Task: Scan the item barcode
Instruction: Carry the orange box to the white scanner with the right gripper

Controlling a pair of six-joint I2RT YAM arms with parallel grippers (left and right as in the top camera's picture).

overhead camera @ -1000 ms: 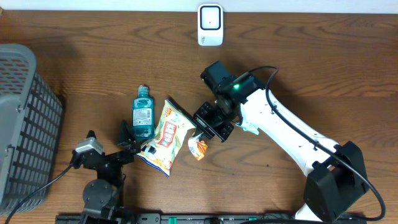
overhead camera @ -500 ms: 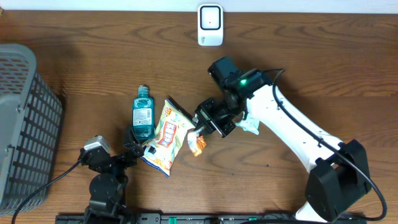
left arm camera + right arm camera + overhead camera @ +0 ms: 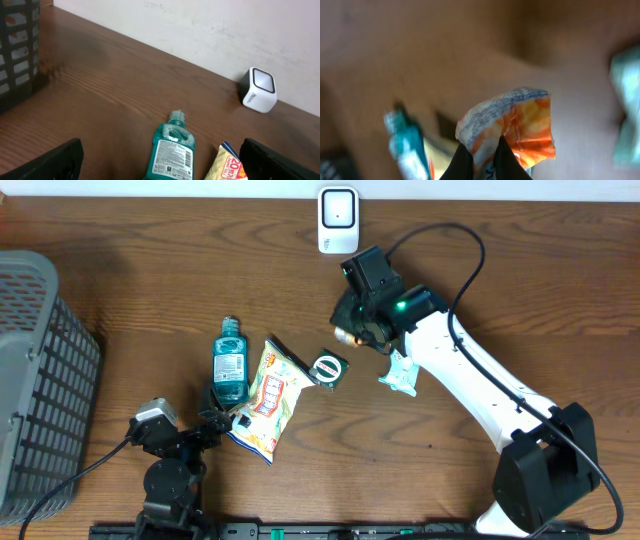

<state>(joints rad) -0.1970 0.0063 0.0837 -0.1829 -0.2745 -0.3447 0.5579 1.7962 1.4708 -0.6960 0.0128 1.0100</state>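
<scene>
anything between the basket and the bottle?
Nothing. Bare table runs from the basket to the bottle, seen in the overhead and left wrist views.

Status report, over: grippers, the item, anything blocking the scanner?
Left gripper open, empty. Right gripper shut on orange snack packet. Nothing between it and scanner.

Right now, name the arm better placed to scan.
Right. The right claw is shut on the orange packet and sits nearer the scanner. The left claw is open and empty, low by the bottle.
</scene>
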